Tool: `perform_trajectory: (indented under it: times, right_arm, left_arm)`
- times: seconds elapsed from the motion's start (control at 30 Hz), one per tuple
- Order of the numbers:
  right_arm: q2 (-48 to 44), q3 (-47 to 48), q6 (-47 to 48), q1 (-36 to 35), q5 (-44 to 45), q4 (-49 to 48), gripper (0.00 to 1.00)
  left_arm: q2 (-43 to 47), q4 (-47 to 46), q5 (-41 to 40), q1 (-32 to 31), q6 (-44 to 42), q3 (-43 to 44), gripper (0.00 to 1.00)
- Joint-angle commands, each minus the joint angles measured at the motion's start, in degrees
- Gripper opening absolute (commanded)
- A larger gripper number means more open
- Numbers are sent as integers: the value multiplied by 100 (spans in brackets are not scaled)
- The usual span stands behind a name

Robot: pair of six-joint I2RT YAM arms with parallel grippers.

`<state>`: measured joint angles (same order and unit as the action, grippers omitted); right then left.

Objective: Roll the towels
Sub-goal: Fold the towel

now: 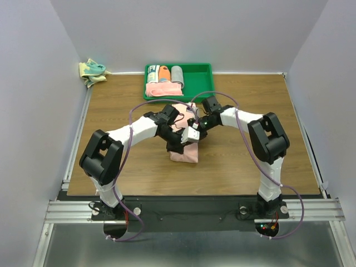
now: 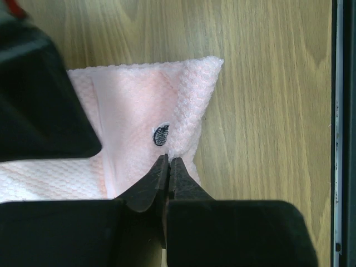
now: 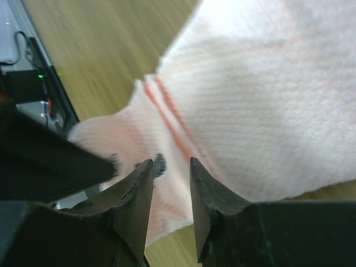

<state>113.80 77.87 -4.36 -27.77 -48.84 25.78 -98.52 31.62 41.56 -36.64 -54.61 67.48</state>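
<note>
Left gripper [image 2: 168, 162] has its jaws pressed together, tips at the edge of the peach-pink towel [image 2: 133, 105], just short of its small dark mark [image 2: 161, 134]. Whether cloth is pinched between them I cannot tell. Just to its right, the right gripper [image 3: 169, 167] stands with jaws partly apart over the same towel, pink cloth showing in the gap.
</note>
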Motion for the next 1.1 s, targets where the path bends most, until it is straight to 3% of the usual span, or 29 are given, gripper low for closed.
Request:
perform_trajectory:
  times: [0.0,0.37,0.63,0.7,0.87,1.07]
  right_arm:
    - [519,-26,31,35,-20,24,37]
    - [372,-17,41,96,-73,41,36]
    - [-217,-298,-30,334,-170,146,66]
    - [-279,-351,-38,334,-292,173,68]
    - [-253,-404,31,325,-311,313,66]
    - [10,-527,339,316,-21,366,54]
  left_arm:
    - [17,-103,107,43,91,300,0]
    - [-589,-595,36,280,398,406,0]
    - [-712,-710,98,404,390,327,0]
    - [-712,-718,115,404,381,336,0]
    - [-774,-727,98,412,398,379,0]
    - [-827,-710,80,412,442,467,0]
